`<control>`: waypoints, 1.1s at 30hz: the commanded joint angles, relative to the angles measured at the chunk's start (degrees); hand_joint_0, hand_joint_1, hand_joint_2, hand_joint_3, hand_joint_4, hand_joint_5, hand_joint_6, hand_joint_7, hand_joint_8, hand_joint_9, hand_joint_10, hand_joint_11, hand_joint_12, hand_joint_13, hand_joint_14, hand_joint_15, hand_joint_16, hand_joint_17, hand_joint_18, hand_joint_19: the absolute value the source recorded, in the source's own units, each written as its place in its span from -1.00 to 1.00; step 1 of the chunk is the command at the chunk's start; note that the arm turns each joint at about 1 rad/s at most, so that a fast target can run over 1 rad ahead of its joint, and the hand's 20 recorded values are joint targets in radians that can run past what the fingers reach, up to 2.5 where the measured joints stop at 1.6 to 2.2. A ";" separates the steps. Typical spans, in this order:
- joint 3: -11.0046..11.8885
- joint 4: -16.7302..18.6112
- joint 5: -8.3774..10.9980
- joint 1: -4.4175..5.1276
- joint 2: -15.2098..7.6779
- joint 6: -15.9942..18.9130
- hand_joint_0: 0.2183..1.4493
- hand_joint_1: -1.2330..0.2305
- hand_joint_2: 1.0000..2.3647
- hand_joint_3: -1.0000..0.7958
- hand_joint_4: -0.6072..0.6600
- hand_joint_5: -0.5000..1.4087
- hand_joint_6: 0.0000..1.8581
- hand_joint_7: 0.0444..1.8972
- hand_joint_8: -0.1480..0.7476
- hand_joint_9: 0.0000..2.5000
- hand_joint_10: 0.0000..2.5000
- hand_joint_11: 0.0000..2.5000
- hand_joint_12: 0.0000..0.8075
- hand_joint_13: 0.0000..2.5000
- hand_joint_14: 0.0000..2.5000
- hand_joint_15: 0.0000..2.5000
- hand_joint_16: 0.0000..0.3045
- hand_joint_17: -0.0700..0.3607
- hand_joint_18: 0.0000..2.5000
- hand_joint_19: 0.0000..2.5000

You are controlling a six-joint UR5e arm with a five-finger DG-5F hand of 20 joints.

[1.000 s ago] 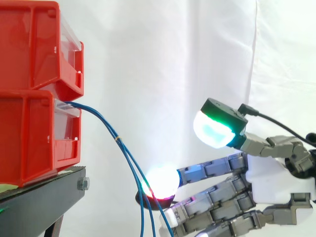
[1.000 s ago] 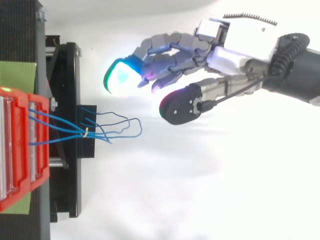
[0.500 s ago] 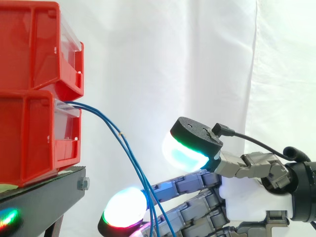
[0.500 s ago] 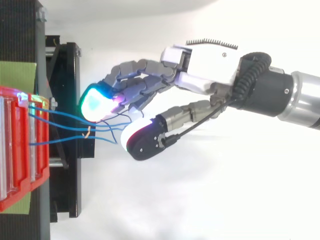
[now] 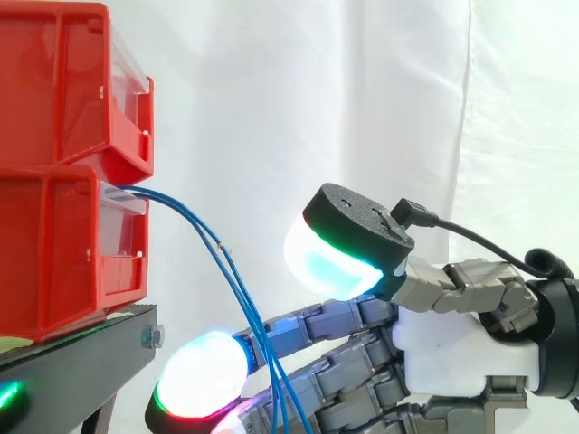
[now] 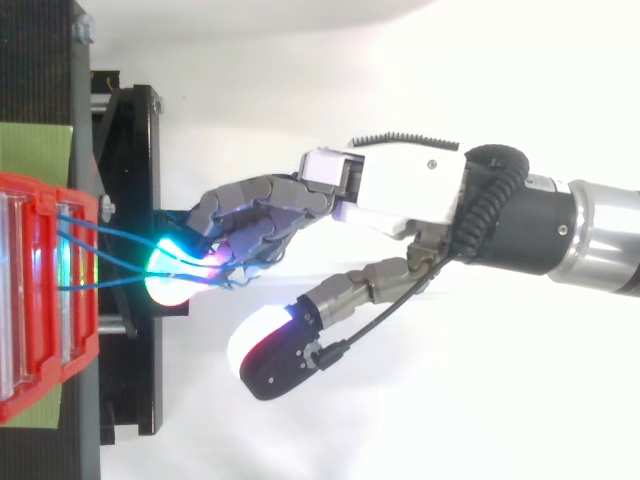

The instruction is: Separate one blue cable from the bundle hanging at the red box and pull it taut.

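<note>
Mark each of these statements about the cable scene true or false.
1. The blue cables come out of the lower red bin. True.
2. The robot hand has its thumb pressed against its fingers. False: the thumb stands apart, raised above them in the side view.
3. The fingers reach the hanging cables. True.
4. The red bins stand on a white table. False: they stand on a black stand.
</note>
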 commanded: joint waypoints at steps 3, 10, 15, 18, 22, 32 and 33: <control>0.06 0.25 0.05 0.13 -0.01 0.48 -0.41 -0.16 -1.00 -0.40 0.45 -0.67 -0.46 -0.08 0.13 -0.40 -0.99 -0.66 -0.34 -0.45 -0.99 -0.76 -0.79 -0.35 -0.37 -0.60; 0.15 0.07 0.05 0.13 0.07 1.27 -0.38 -0.14 -0.99 -0.37 0.46 -0.64 -0.46 0.04 0.14 -0.35 -0.99 -0.60 -0.35 -0.42 -0.99 -0.73 -0.79 -0.34 -0.35 -0.57; 0.68 -0.89 -0.21 0.13 -0.01 1.71 -0.38 -0.13 -0.99 -0.36 0.45 -0.64 -0.46 0.07 0.15 -0.33 -0.99 -0.57 -0.34 -0.40 -0.99 -0.71 -0.79 -0.35 -0.33 -0.56; 1.29 -2.12 -0.30 -0.04 0.07 1.71 -0.37 -0.12 -0.99 -0.36 0.45 -0.63 -0.46 0.08 0.15 -0.32 -0.99 -0.55 -0.34 -0.39 -0.99 -0.70 -0.79 -0.34 -0.31 -0.55; 1.82 -3.27 -0.39 -0.22 0.07 1.79 -0.37 -0.13 -0.99 -0.36 0.45 -0.63 -0.46 0.09 0.16 -0.29 -0.99 -0.49 -0.34 -0.32 -0.99 -0.62 -0.79 -0.34 -0.28 -0.49; 2.26 -4.76 -0.47 -0.31 0.16 1.97 -0.37 -0.14 -0.99 -0.37 0.45 -0.63 -0.46 0.09 0.16 -0.25 -0.99 -0.38 -0.34 -0.23 -0.98 -0.50 -0.79 -0.35 -0.23 -0.42; 2.26 -4.94 -0.47 -0.39 0.16 1.97 -0.37 -0.14 -0.99 -0.37 0.46 -0.63 -0.46 0.09 0.17 -0.25 -0.99 -0.38 -0.34 -0.23 -0.98 -0.49 -0.79 -0.35 -0.22 -0.42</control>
